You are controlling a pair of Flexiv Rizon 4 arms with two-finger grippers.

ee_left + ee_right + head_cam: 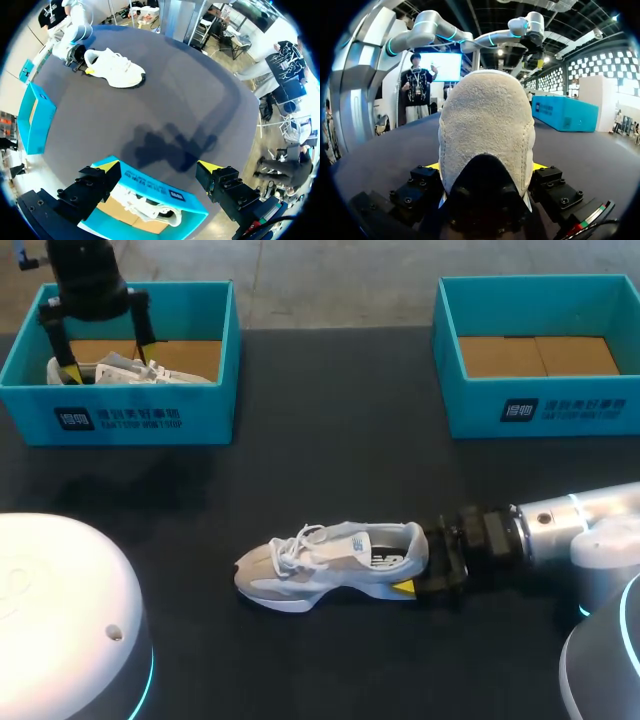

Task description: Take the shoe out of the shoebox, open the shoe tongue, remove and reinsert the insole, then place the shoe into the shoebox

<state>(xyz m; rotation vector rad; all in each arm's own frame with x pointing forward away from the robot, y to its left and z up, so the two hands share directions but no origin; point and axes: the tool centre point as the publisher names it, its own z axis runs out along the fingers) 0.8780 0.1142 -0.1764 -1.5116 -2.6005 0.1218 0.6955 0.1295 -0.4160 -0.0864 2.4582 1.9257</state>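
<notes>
A dark tabletop spans the whole working area.

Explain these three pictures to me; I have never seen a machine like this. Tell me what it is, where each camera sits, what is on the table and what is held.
This is a robot with two arms, each ending in a two-fingered gripper with yellow tips. The head view looks down on the dark table from above and behind. The two round pictures come from cameras on the wrists, looking out along the fingers. Two blue boxes stand at the far side of the table. The left shoebox holds a pale shoe, and the left gripper hangs open above it. The right shoebox shows only its cardboard floor. Nearer the robot, a second shoe stands on its sole. The right gripper is shut on its heel, which fills the right wrist view.
</notes>
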